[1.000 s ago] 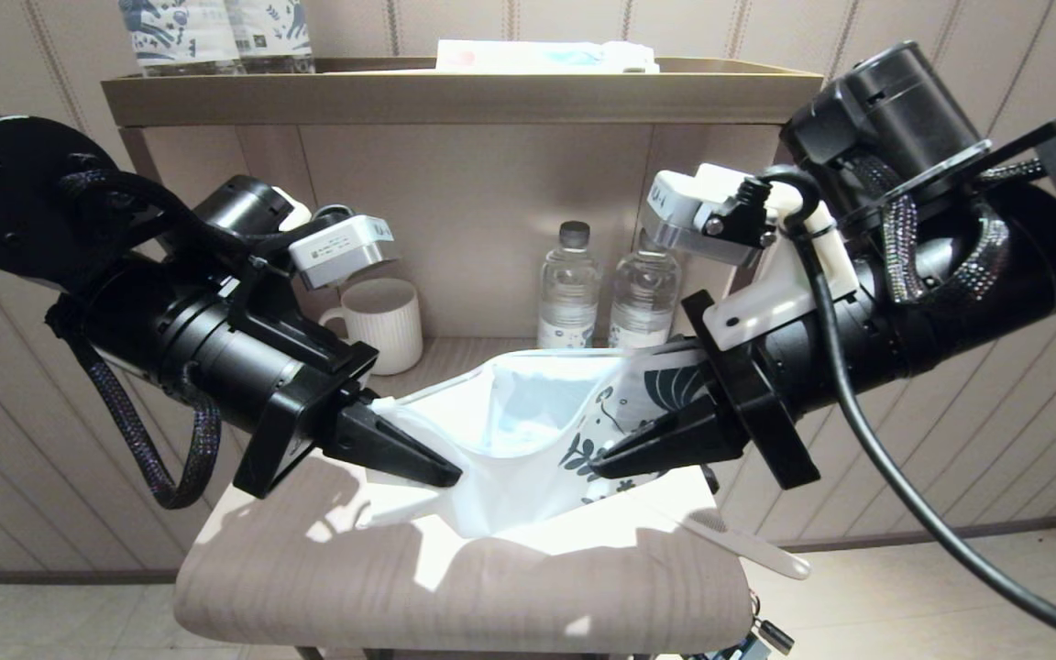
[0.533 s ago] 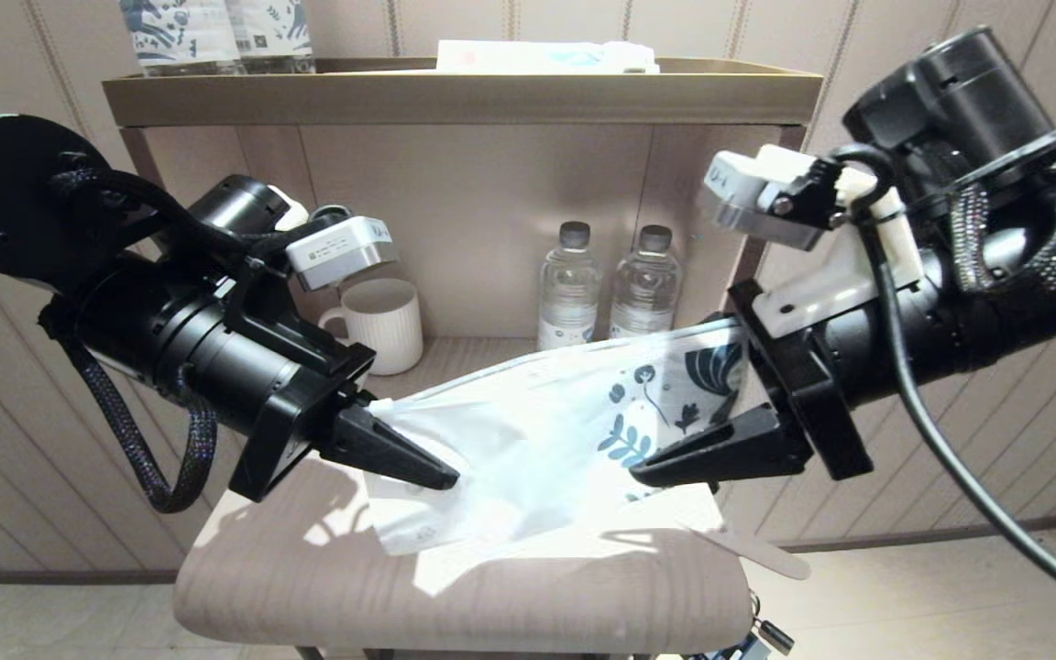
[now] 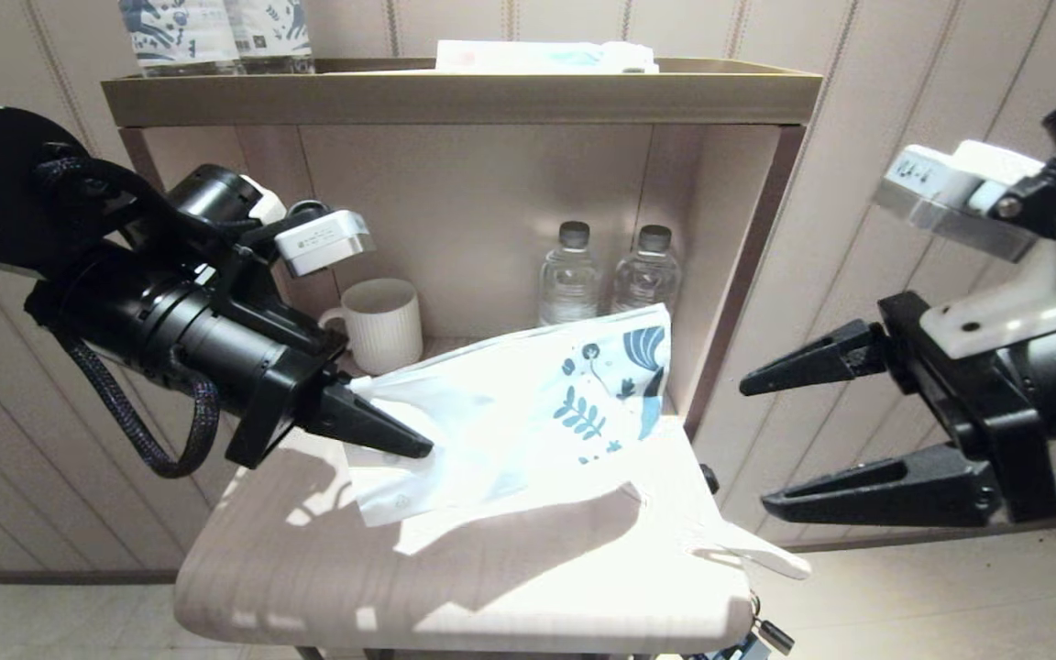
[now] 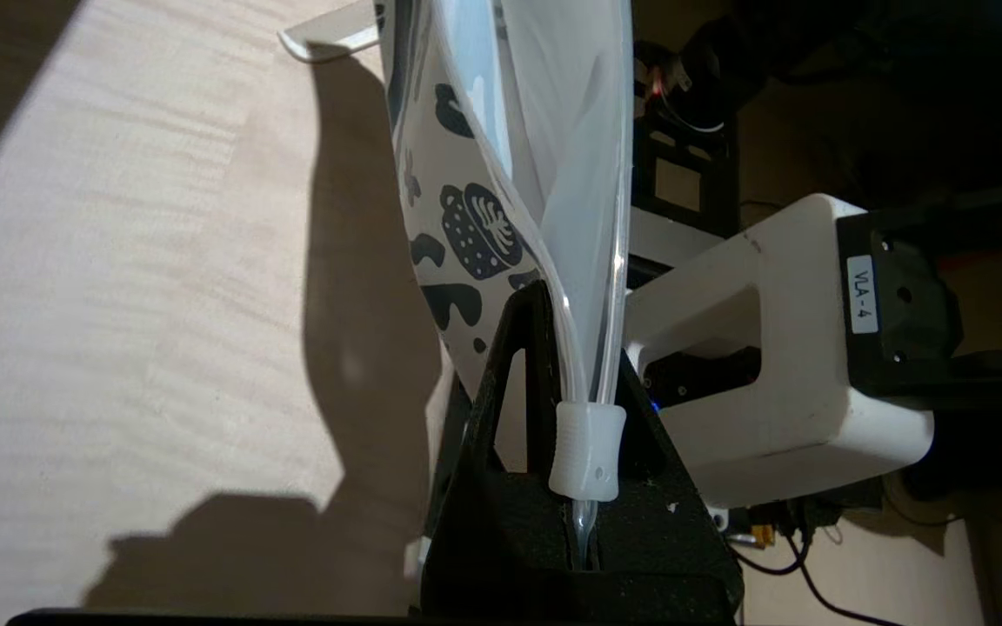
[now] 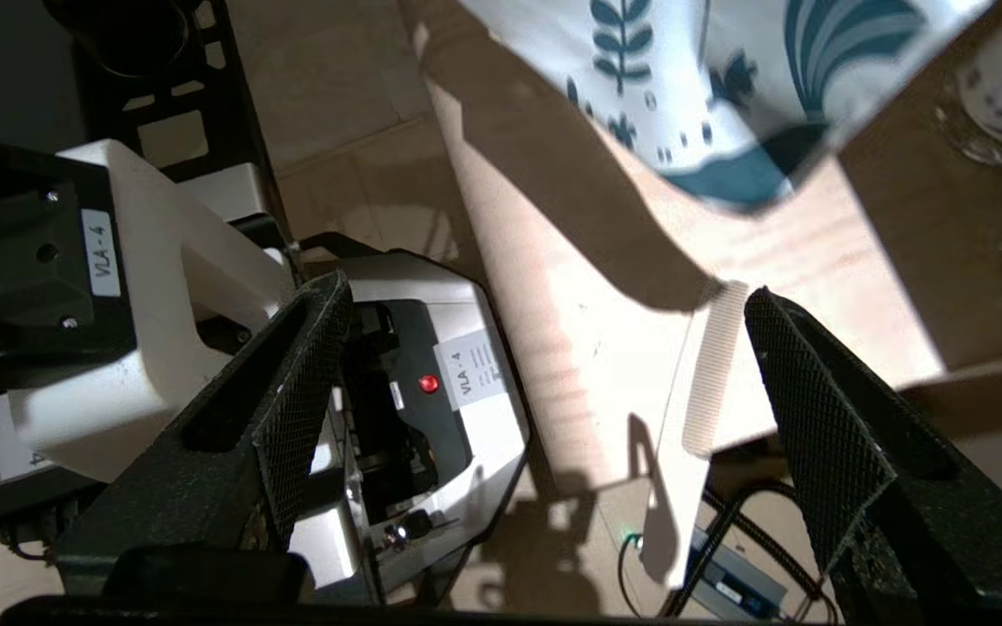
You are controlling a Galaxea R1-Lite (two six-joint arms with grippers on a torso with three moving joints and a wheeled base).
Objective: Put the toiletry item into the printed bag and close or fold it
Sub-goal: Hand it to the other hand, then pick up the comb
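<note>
Your left gripper (image 3: 413, 449) pinches the printed bag (image 3: 528, 412) by its strip end, holding it above the small table (image 3: 308, 568). At three o'clock, well apart, your right gripper (image 3: 753, 440) stands spread, holding nothing. The toiletry item (image 3: 757, 556) lies at the table's four-o'clock corner.

A beige shelf unit (image 3: 455, 96) stands against a striped panelled wall (image 3: 867, 119). Inside it are a ribbed white mug (image 3: 383, 323) and two water bottles (image 3: 609, 275). Strong light falls on the near table (image 3: 326, 587).

Hotel room nook — water bottles (image 3: 608, 275), mug (image 3: 383, 323), panelled wall (image 3: 867, 110).
</note>
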